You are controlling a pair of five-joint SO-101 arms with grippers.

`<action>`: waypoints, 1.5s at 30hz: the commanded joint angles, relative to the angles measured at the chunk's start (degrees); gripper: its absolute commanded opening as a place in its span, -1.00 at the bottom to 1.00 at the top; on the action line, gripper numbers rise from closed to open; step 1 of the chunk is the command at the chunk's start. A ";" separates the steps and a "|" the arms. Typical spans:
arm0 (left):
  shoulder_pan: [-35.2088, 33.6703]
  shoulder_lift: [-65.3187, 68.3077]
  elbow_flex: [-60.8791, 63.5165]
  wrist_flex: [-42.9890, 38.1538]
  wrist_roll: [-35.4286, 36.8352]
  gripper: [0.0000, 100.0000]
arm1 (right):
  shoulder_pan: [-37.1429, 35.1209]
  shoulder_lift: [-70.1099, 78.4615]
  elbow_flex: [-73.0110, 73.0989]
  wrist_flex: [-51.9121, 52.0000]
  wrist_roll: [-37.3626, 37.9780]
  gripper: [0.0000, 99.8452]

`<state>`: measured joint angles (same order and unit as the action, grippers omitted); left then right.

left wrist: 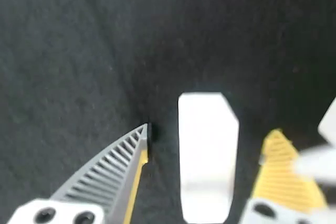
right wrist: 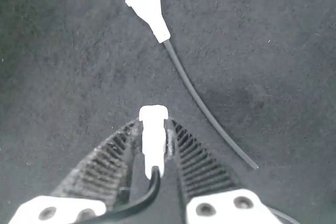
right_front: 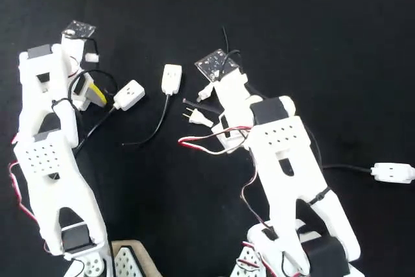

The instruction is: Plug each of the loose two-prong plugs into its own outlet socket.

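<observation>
Right gripper (right wrist: 153,124) pinched narrow on body of held plug (right wrist: 153,142), mid-table; its cord runs back between fingers. Loose plug (right wrist: 147,6) just beyond, prongs pointing away.

Left gripper (left wrist: 210,131) wide, straddling socket block (left wrist: 207,150) at left of table. Second socket (right_front: 171,79) between arms. Third socket (right_front: 392,172) at right edge.

Judgement:
- Plugs light, hard, smooth.
- Grip flat sides behind prongs, never cord.
- Sockets light, likely to slide unless braced.

We see matt black cloth, faintly fuzzy, over the counter (right_front: 337,63). The plug (right wrist: 153,148) in the right claw (right wrist: 153,125) is smooth white plastic, slightly glossy; the claw's ribbed fingers (right wrist: 193,153) look like matt grey plastic.
</observation>
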<state>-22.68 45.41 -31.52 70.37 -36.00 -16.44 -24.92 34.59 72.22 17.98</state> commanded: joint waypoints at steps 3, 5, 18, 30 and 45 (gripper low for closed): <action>-0.48 0.35 -9.45 5.27 -0.26 -0.62 | 0.88 -0.13 -0.13 -1.32 0.44 -0.98; -0.22 0.88 -11.56 7.03 -0.26 -0.61 | 0.88 -0.13 -0.13 -1.32 0.44 -0.98; 3.82 -2.55 -19.91 28.75 -3.60 -0.91 | 0.97 -0.13 -0.04 -1.05 0.44 -0.98; 13.49 -26.20 4.26 30.24 -1.85 -0.94 | 6.51 -0.22 -3.38 3.60 2.11 -0.98; 49.10 -51.25 62.37 -4.04 1.14 -0.94 | 24.70 -0.57 -11.21 10.55 7.65 -0.98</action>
<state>17.41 -0.92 22.55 73.98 -37.76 6.59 -24.92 26.51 82.42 25.27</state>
